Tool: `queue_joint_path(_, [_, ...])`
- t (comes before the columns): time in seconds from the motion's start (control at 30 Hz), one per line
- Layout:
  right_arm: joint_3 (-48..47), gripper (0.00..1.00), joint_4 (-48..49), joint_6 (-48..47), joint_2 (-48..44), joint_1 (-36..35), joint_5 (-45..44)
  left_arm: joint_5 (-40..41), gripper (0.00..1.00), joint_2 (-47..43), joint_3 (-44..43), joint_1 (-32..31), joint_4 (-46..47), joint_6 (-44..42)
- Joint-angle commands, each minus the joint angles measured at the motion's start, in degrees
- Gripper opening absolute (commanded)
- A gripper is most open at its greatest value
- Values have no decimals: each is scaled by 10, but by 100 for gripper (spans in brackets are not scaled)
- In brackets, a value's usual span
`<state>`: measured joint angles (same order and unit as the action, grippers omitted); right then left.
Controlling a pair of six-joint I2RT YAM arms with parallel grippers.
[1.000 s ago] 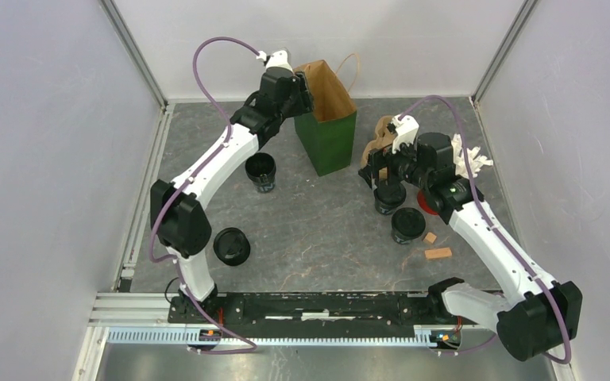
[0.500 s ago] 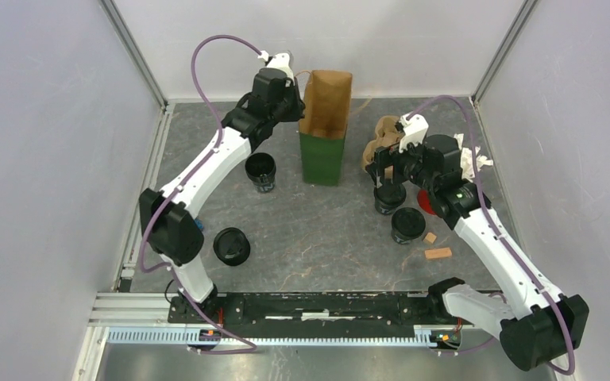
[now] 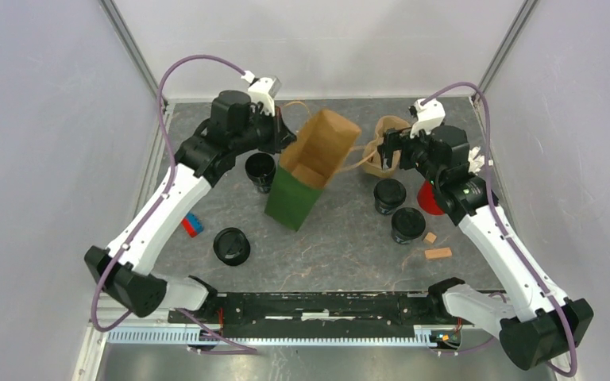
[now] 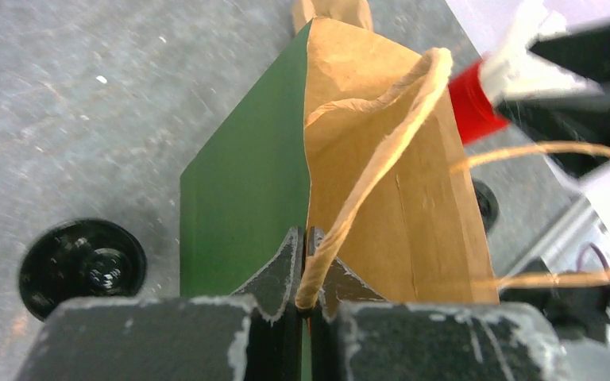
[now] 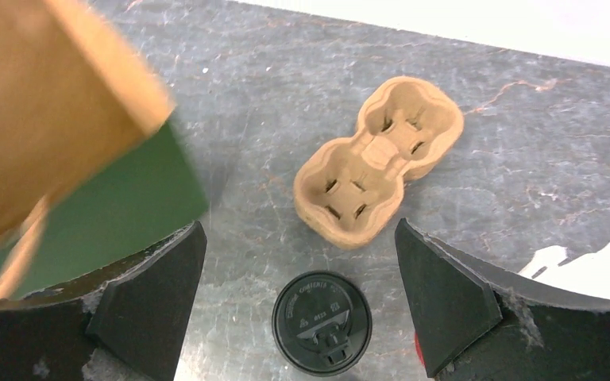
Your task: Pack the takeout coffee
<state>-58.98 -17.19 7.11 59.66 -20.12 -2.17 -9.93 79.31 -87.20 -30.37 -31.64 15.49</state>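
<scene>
At bag [image 3: 290, 198] rim, left claw [image 4: 303, 262] pinches twine handle [image 4: 373, 151]; right claw [image 5: 298, 274] spread wide.

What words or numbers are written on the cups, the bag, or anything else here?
Black cup lid: raised lettering curves around the top, too small and blurred to read.
Green paper bag: no writing shows.
Tan cup carrier: no writing shows.

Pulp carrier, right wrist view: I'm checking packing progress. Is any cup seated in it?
No, the pulp carrier shows only empty wells; the nearest lidded cup stands outside it.
</scene>
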Motion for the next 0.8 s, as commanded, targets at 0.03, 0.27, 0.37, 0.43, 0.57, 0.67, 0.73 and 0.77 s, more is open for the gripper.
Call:
queue_joint_path(0.03, [-56,95,29,20,32,7,-62,-106,2,-81,84,-1,27,6])
queue_joint_path(0.27, [-104,90,42,48,123,11,-87,-146,5,-141,169,-1,64,27])
queue_joint_path(0.37, [-118,86,37,56,177,12,-104,-176,8,-156,193,-1,92,41])
queue_joint_path(0.43, [-122,83,35,59,208,12,-114,-185,9,-161,207,-1,105,48])
queue_joint_path(0.57, [-108,76,44,66,252,12,-147,-204,21,-174,244,-1,131,46])
queue_joint_path(0.67, [-98,69,60,63,281,12,-164,-207,42,-184,251,-1,116,21])
queue_joint_path(0.73, [-105,67,60,60,301,13,-178,-201,53,-191,255,-1,108,4])
queue_joint_path(0.77, [-108,65,62,60,312,16,-180,-197,57,-194,257,-2,106,-6])
